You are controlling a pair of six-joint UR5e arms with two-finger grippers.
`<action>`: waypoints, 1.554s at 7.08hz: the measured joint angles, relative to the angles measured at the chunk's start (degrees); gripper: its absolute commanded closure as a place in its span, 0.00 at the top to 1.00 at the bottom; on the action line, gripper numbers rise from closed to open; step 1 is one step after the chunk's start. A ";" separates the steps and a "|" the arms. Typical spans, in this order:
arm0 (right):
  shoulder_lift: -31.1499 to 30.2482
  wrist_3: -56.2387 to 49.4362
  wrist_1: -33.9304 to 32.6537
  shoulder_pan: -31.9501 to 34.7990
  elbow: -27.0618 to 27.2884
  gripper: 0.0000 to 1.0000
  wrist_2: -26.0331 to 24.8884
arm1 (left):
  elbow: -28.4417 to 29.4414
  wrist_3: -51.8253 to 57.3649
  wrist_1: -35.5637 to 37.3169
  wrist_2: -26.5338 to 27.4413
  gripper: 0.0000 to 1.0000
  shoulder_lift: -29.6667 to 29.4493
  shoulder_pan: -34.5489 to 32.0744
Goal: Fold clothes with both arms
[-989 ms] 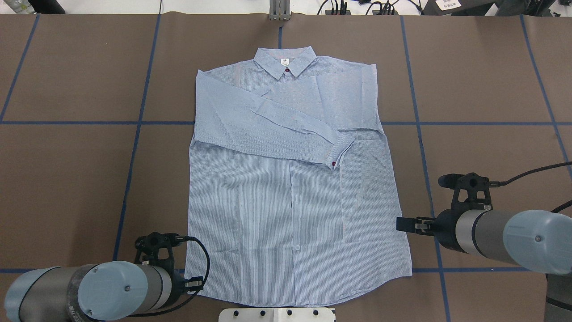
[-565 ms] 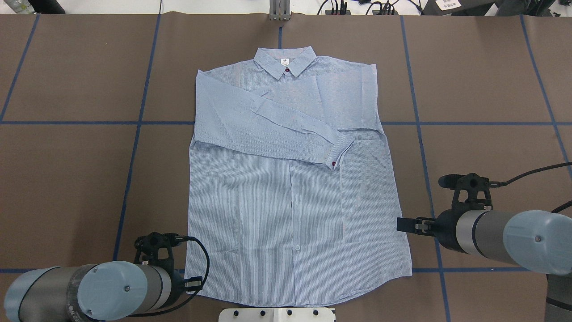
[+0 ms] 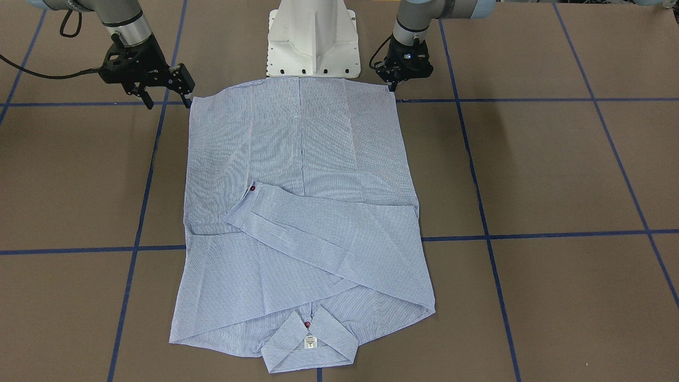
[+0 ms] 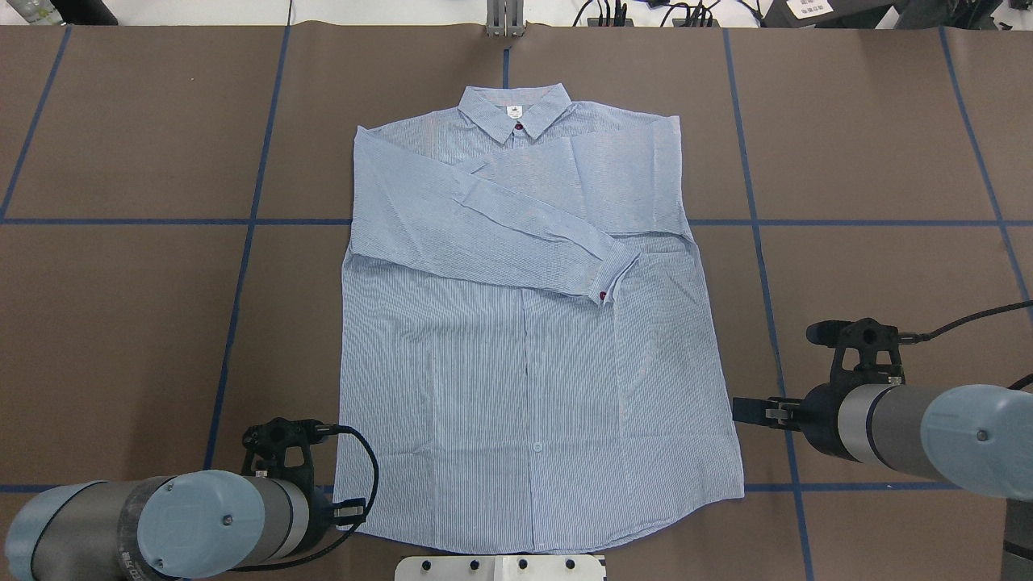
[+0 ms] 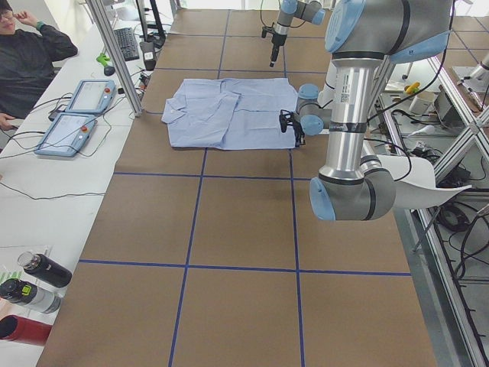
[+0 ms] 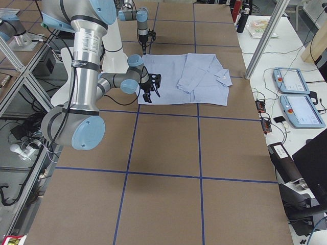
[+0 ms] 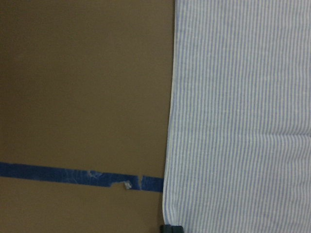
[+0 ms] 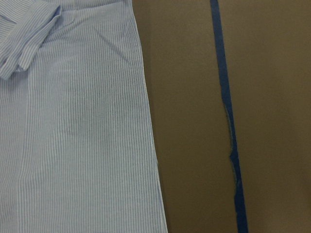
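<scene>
Blue-striped shirt (image 4: 524,363) flat on brown table (image 4: 121,323)

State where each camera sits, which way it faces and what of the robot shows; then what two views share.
Front-facing: across the table, facing the robot; left gripper and right gripper at top.
Overhead: behind the robot, looking forward and down; left arm, right arm at bottom.
Exterior left: table's end, left arm nearest.
Exterior right: opposite end, right arm nearest.
Left wrist: down onto shirt edge; a dark sliver only.
Right wrist: down onto shirt edge; no robot.
Both wrist views share blue tape.
</scene>
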 measured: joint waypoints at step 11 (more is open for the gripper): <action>-1.84 23.08 4.85 -20.47 -4.76 0.40 -21.96 | -0.54 -0.09 -0.09 0.15 0.00 -0.57 0.22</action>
